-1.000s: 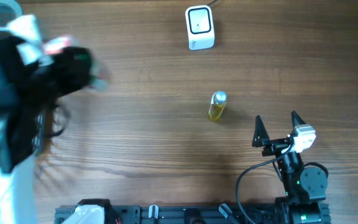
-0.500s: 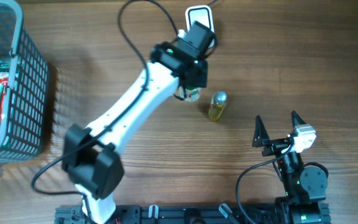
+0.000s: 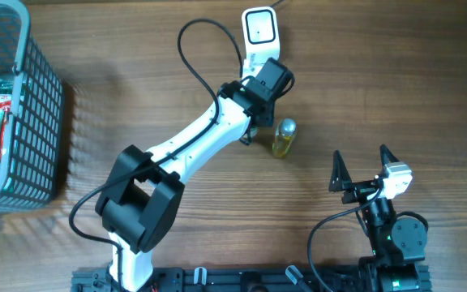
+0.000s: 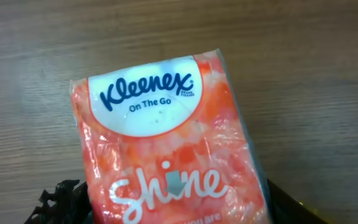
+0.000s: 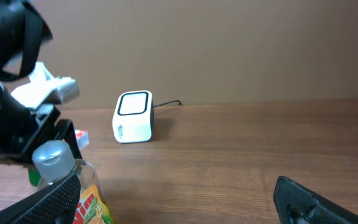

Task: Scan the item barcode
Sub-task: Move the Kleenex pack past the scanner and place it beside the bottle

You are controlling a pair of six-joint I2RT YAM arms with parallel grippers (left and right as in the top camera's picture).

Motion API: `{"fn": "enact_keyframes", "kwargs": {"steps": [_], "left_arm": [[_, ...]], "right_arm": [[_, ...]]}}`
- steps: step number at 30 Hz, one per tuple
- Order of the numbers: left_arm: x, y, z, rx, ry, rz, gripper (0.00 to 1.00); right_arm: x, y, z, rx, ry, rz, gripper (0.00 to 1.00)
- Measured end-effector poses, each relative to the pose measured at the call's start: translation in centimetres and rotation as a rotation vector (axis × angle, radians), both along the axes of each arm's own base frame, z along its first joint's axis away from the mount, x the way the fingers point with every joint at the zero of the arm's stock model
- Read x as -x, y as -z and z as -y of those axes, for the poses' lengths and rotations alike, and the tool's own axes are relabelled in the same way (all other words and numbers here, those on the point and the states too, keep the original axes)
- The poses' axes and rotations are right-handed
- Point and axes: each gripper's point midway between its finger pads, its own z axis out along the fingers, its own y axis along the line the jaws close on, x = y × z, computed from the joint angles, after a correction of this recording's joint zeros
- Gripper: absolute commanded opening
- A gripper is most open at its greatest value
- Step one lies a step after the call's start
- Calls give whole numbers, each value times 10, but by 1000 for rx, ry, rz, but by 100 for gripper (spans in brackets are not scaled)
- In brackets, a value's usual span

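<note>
An orange Kleenex tissue pack (image 4: 166, 143) fills the left wrist view, and my left gripper (image 4: 173, 214) is shut on its lower end, black fingers (image 4: 58, 199) showing on either side. From overhead, my left gripper (image 3: 259, 96) hangs just in front of the white barcode scanner (image 3: 260, 34), and the arm hides the pack. The right wrist view shows the scanner (image 5: 133, 117) standing upright at the back of the table. My right gripper (image 3: 362, 166) stands open at the front right with nothing between its fingers.
A small yellow bottle with a silver cap (image 3: 283, 138) lies right of the left gripper; it shows close by in the right wrist view (image 5: 73, 186). A grey wire basket (image 3: 55, 97) with packaged goods stands at the far left. The scanner's cable runs off the back edge.
My left arm has swung from the basket at the left across to the middle back, carrying the tissue pack, and has ended close to the scanner. The right arm has not moved.
</note>
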Motion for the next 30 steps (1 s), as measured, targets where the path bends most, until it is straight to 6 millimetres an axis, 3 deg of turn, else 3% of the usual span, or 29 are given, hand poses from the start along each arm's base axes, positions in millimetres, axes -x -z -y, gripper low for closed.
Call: {"fn": "enact_keyframes", "kwargs": {"steps": [2,3,4,12,15,20,24,27,29,30], "left_arm": [[3,6,0,2,3,-10,82],[2,6,0,7,-1,-10,96],[2,5,1,12,-2,-8,100],[6,6,3,22,7,-29,100],[5,-9,3,48,8,-5,100],[-6,-80,-8,154,-12,130,100],[-19,-151,-46,217,-45,284,100],[-28,-193,-91,188,-95,391,100],[-36,-233,-139,142,-164,498,100],[-38,-264,-175,107,-222,578,100]], "right_arm": [[0,0,0,0,0,0,100],[0,0,0,0,0,0,100],[0,0,0,0,0,0,100],[0,0,0,0,0,0,100],[0,0,0,0,0,0,100],[0,0,0,0,0,0,100],[0,0,0,0,0,0,100],[0,0,0,0,0,0,100],[0,0,0,0,0,0,100],[0,0,0,0,0,0,100]]}}
